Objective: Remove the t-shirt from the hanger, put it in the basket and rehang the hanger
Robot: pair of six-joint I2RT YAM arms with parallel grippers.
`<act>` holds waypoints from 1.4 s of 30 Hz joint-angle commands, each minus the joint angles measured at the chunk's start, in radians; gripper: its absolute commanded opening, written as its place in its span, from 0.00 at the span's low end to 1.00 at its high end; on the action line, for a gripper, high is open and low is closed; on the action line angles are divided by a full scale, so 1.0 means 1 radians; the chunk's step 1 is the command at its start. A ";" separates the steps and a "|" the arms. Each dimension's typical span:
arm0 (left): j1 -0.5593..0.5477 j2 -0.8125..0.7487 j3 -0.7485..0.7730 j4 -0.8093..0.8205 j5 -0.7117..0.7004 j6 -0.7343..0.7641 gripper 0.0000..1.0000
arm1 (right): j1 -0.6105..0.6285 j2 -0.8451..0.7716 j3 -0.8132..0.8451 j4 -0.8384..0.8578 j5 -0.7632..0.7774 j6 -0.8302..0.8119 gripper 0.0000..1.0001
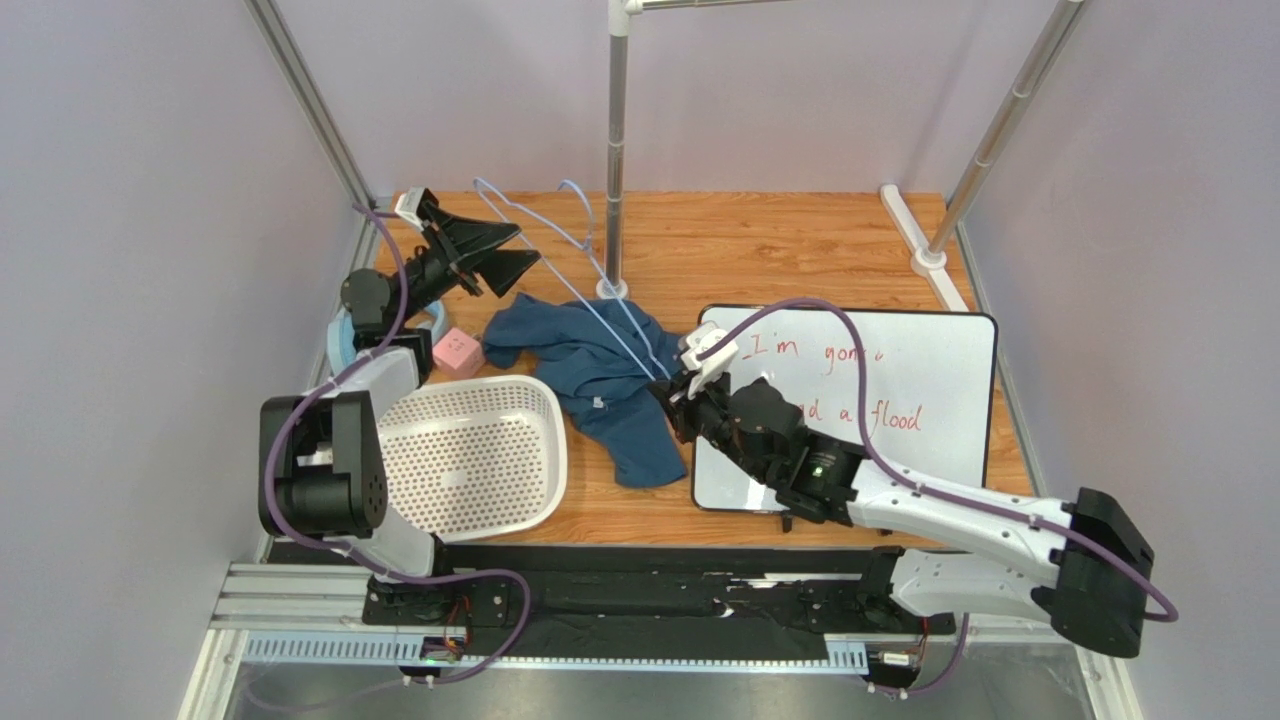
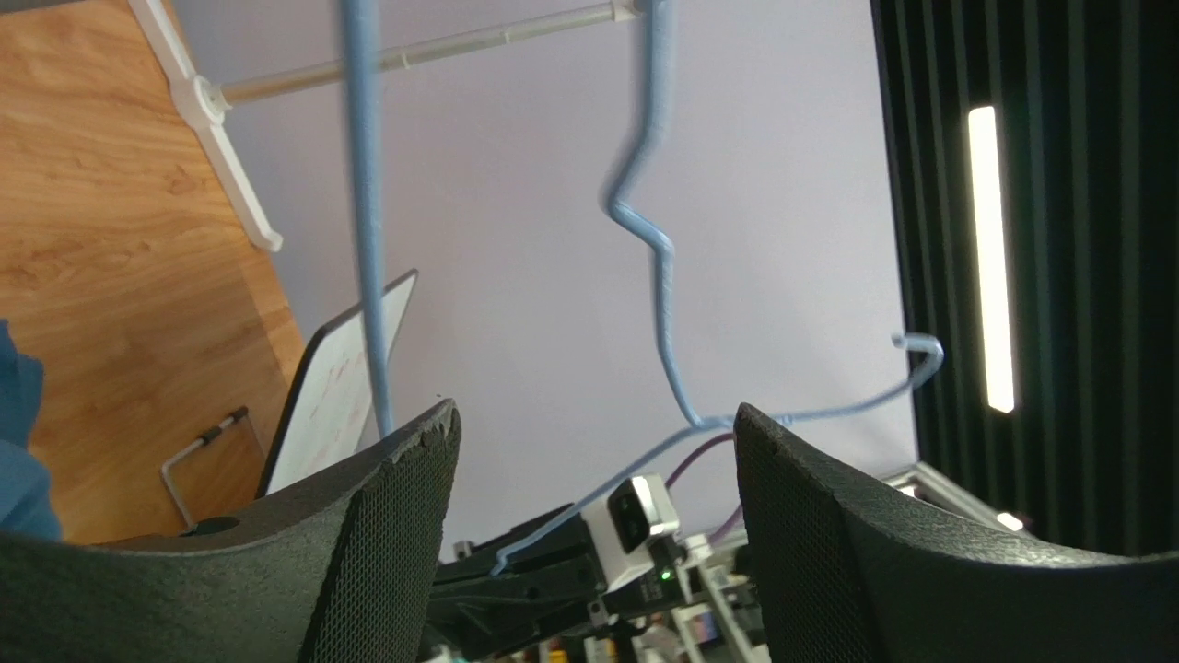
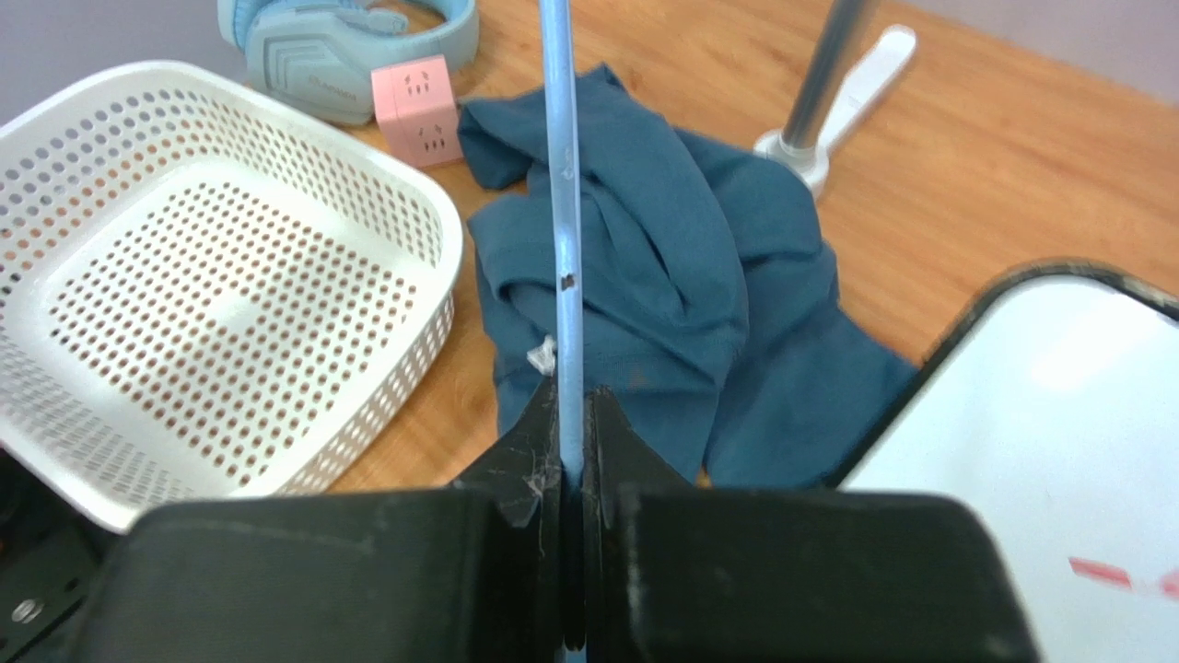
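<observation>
– Right gripper: what is it doing?
– Its fingers are pressed together on the hanger, pinching one straight run of the thin pale-blue wire. In the top view it sits at the shirt's 4 o'clock, on the whiteboard's left edge.
– And the left gripper?
– Jaws spread wide, up at the table's 11 o'clock. From its wrist camera the hanger's wire crosses the gap between the fingers. Whether it touches either finger, I cannot tell.
– Lay the rest out, biggest first.
– The wooden table carries everything. The whiteboard, with red writing, lies flat on its 3 o'clock side. The white perforated basket sits at 8 o'clock.
– Where is the t-shirt?
– Crumpled on the table near the middle, between basket and whiteboard, just at 6 o'clock from the foot of the grey rack pole.
– Is it off the hanger?
– The wire slants from the left gripper at 11 o'clock down to the right gripper, crossing over the cloth. Whether any of it runs inside the shirt I cannot tell.
– Small things?
– The pink cube is at the shirt's 9 o'clock, just beside the basket's far rim, with a pale-blue band beside it.
</observation>
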 commanded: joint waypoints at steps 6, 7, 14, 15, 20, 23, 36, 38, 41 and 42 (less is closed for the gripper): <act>0.003 -0.351 0.151 -0.590 0.041 0.609 0.79 | -0.063 -0.298 0.042 -0.369 -0.008 0.185 0.00; 0.003 -0.388 0.174 -0.703 0.021 0.786 0.80 | -0.063 -0.324 0.040 -0.397 -0.003 0.197 0.00; 0.003 -0.560 0.311 -1.275 -0.190 1.196 0.81 | -0.107 -0.580 0.057 -0.665 0.124 0.303 0.00; 0.003 -0.558 0.309 -1.274 -0.191 1.190 0.81 | -0.121 -0.614 0.069 -0.684 0.127 0.306 0.00; 0.001 -0.523 0.275 -1.192 -0.148 1.118 0.79 | -0.323 -0.572 0.204 -0.795 0.036 0.306 0.00; 0.003 -0.528 0.272 -1.194 -0.155 1.128 0.79 | -0.509 -0.509 0.246 -0.786 -0.163 0.302 0.00; 0.003 -0.532 0.266 -1.191 -0.154 1.125 0.78 | -1.098 -0.223 0.430 -0.592 -0.859 0.429 0.00; 0.003 -0.534 0.268 -1.191 -0.151 1.122 0.78 | -1.114 -0.209 0.453 -0.586 -0.861 0.427 0.00; 0.003 -0.532 0.268 -1.188 -0.146 1.118 0.78 | -1.119 -0.205 0.474 -0.577 -0.853 0.434 0.00; 0.003 -0.531 0.269 -1.186 -0.143 1.116 0.78 | -1.119 -0.205 0.481 -0.577 -0.850 0.444 0.00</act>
